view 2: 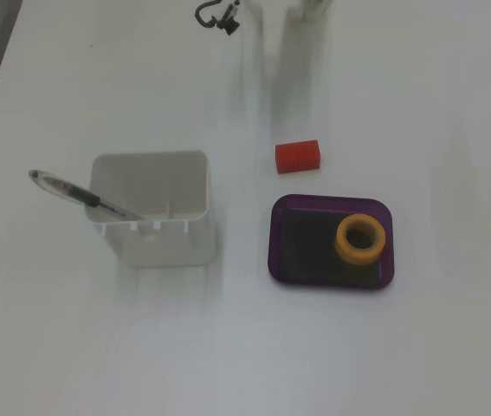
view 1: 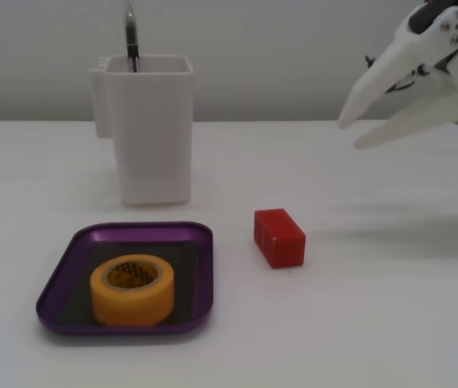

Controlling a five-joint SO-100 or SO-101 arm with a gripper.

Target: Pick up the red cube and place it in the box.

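Note:
The red cube (view 1: pixel 279 237) lies on the white table, just right of the box in one fixed view; in the fixed view from above (view 2: pixel 298 157) it lies just beyond the box's upper edge. The box (view 1: pixel 57 284) is a shallow purple tray (view 2: pixel 277 236) holding a yellow tape roll (view 1: pixel 132 302). My white gripper (view 1: pixel 350 134) hangs open and empty in the air at the upper right, well above and to the right of the cube, fingers pointing down-left. In the view from above only a blurred fingertip (view 2: pixel 314 9) shows at the top edge.
A tall white container (view 1: pixel 152 137) with a pen (view 1: pixel 132 40) stands behind the box; from above the container (view 2: pixel 167 238) is left of the box. The tape roll (view 2: pixel 344 239) fills the tray's right half there. A black cable (view 2: pixel 215 16) lies at the top edge.

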